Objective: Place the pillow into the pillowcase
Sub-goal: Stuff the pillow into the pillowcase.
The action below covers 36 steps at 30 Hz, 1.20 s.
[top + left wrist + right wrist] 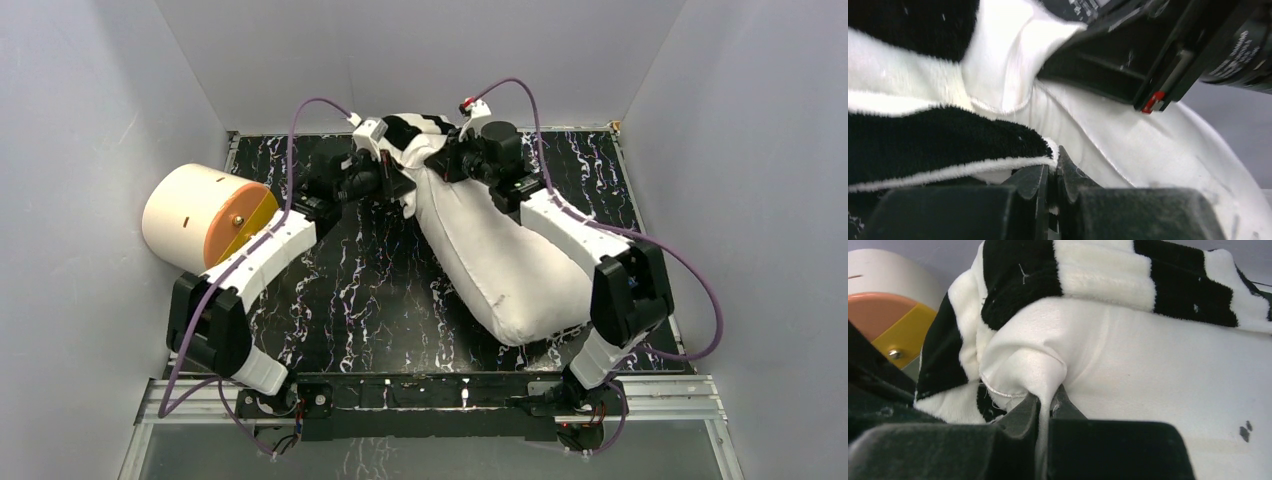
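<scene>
The white pillow (500, 260) lies diagonally across the table, its far end tucked into the black-and-white striped pillowcase (412, 130) at the back. My left gripper (405, 192) sits at the case's mouth. In the left wrist view the left gripper (1053, 162) is shut on the white hem of the pillowcase (923, 145), with the pillow (1148, 150) just beyond. My right gripper (447, 160) reaches in from the right. In the right wrist view the right gripper (1045, 401) is shut on a pinched fold of the pillow (1158, 370), under the pillowcase (1098, 275).
A cream cylinder with an orange face (205, 215) lies at the table's left edge, also visible in the right wrist view (883, 305). The black marbled tabletop (370, 290) is walled in by grey panels. The right gripper's body (1148, 55) hangs close beside the left gripper.
</scene>
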Available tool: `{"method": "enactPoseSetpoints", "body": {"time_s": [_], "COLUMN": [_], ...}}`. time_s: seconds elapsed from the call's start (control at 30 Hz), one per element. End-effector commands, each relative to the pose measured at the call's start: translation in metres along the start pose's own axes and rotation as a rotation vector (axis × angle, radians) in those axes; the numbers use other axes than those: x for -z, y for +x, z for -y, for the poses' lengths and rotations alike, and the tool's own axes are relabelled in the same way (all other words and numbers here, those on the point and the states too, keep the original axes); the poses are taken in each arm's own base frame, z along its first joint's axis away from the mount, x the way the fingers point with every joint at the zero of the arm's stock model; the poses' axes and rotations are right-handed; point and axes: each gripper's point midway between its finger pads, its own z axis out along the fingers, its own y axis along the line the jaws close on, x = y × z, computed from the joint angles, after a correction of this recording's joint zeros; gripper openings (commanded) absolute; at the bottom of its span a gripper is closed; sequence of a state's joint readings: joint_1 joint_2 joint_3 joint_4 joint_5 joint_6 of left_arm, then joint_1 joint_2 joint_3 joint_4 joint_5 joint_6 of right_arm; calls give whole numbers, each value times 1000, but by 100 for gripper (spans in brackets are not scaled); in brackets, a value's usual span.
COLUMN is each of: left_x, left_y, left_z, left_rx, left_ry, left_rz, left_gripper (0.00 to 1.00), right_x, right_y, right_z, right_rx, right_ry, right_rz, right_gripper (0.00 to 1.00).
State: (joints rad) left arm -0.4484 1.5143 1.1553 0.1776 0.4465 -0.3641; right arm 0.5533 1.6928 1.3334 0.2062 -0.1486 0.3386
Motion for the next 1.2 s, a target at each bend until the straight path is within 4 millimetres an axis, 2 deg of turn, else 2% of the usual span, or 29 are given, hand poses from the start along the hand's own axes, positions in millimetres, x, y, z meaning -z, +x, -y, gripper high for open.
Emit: {"method": "enactPoseSetpoints", "body": {"time_s": [0.0,0.07,0.17,0.23,0.3,0.33,0.4,0.5,0.57,0.63,0.73,0.83,0.9,0.97,1.03,1.1,1.17], "left_x": [64,78,88,81,69,59,36,-1,-21,-33,-35,-26,-21,-14,-11,-8,-8], "left_y": [-79,-93,-111,-115,-116,-112,-106,-103,-104,-110,-121,-128,-124,-118,-100,-86,-74], "left_z": [114,129,143,143,134,125,101,63,41,28,25,19,6,-10,-31,-47,-60], "left_rx": [-132,-135,-128,-122,-107,-99,-92,-79,-60,-34,-47,-107,-153,-213,-247,-273,-284], "left_ry": [286,315,345,345,314,285,211,99,60,48,46,-9,-72,-150,-231,-292,-330], "left_rz": [108,140,172,161,143,120,85,35,14,1,14,49,53,50,14,-12,-25], "left_gripper": [0,0,0,0,0,0,0,6,18,39,50,56,60,62,63,63,63], "right_x": [60,75,84,78,65,56,34,-2,-18,-24,-13,10,27,44,60,77,87], "right_y": [-77,-89,-103,-102,-94,-88,-79,-68,-65,-60,-61,-69,-75,-82,-87,-92,-88], "right_z": [-96,-111,-124,-124,-112,-101,-67,-11,24,55,93,127,145,166,181,192,197], "right_rx": [27,0,-37,-66,-121,-162,-224,-263,-283,-291,-268,-231,-200,-178,-171,-169,-174], "right_ry": [-343,-384,-412,-422,-419,-413,-382,-286,-209,-151,-44,80,163,260,333,393,440], "right_rz": [42,35,11,-29,-74,-97,-116,-138,-159,-188,-197,-191,-187,-177,-171,-156,-156], "right_gripper": [0,0,1,4,7,7,9,26,38,52,67,77,84,89,93,95,96]}}
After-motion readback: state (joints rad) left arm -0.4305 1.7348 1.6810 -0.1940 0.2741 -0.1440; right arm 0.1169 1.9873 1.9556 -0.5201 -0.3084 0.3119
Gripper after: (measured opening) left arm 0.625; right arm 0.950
